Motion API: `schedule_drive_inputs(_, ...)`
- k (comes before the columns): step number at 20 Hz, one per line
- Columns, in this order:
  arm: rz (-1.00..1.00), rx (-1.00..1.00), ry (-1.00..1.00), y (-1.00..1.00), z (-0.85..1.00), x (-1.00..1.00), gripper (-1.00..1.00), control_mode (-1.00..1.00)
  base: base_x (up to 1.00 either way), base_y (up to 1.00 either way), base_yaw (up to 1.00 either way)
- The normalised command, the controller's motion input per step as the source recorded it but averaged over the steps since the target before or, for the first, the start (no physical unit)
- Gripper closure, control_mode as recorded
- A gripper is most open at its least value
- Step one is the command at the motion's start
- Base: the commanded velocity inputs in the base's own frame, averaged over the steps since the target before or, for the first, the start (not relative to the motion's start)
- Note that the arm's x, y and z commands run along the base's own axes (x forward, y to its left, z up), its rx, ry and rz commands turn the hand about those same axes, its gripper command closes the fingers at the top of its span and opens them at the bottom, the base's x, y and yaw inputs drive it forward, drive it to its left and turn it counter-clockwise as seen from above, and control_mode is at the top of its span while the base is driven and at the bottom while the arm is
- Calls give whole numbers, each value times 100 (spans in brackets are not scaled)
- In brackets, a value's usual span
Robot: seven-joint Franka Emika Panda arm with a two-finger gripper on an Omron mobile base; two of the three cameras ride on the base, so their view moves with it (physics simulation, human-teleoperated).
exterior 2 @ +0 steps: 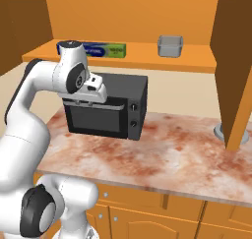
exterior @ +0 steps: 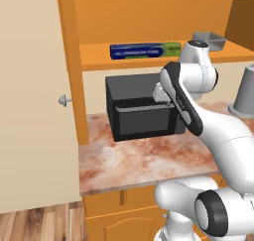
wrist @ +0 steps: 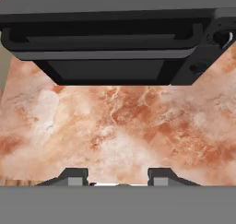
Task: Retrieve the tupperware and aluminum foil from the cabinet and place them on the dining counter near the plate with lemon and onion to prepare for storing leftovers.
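Aluminum foil (exterior 2: 92,49) and tupperware (exterior 2: 170,45) apart on cabinet (exterior 2: 147,56) shelf.

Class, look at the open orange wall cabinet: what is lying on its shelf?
On the cabinet shelf lie the blue foil box and the grey tupperware. The arm covers the box's left end.

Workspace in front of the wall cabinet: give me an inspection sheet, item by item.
Surface: marbled wall counter, bare in front of the oven.
Job's things: aluminum foil lies on the cabinet shelf; tupperware sits on the same shelf, apart from it.
Clutter: black toaster oven on the counter; grey canister beside it.
Hand: hand open, holding nothing, above the counter in front of the oven.
Cables: nothing seen.
Surroundings: cabinet door open; orange base cabinets below.
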Motion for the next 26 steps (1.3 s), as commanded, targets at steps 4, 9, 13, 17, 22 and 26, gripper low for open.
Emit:
schedule_drive_inputs(4,0,6,-25,-6,3,-24,-100,-100,0,0,0)
schedule_drive_inputs(9,-14,10,-47,3,73,-28,-100,-100,0,0,0)
schedule_drive_inputs(13,-35,5,-25,27,44,-43,-100,-100,0,0,0)
schedule_drive_inputs(17,-43,20,-10,19,21,-34,-100,-100,0,0,0)
schedule_drive_inputs(22,-39,46,-3,11,13,-18,-100,-100,0,0,0)
schedule_drive_inputs(26,-11,71,0,0,40,0,-100,-100,0,0,0)
